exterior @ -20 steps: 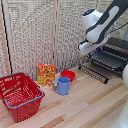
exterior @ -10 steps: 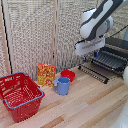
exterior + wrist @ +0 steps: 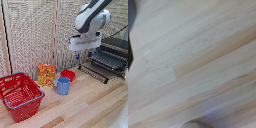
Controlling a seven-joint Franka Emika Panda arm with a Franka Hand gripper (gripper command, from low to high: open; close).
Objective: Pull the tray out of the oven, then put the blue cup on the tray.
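- Table (image 3: pixel 95 102): a light wooden plank surface is seen, carrying every item listed below; a pale slatted wall stands behind it.
- Oven (image 3: pixel 120 50): a black-and-silver box is placed at the table's back corner on the exterior view's right. Its striped door flap (image 3: pixel 93 73) is folded down onto the table in front of it.
- Tray (image 3: pixel 109 60): a dark rack of thin parallel bars is seen drawn forward out of the oven mouth, above the lowered door flap.
- Blue cup (image 3: pixel 62 85): a light-blue mug is stood upright near the middle of the table, handle turned toward the exterior view's left, well apart from the tray.
- Red bowl (image 3: pixel 68 75): a low bowl is set just behind the blue cup, toward the table's back edge.
- Printed box (image 3: pixel 46 74): an orange-and-yellow carton is stood upright beside the red bowl, on the exterior view's left.
- Red basket (image 3: pixel 19 95): a plastic shopping basket is placed at the table's front corner on the exterior view's left.
- End effector (image 3: pixel 91 54): it is held in the air above the table between the red bowl and the tray, touching nothing. The fingers are wide open; the wrist view is blurred and shows only bare wood.
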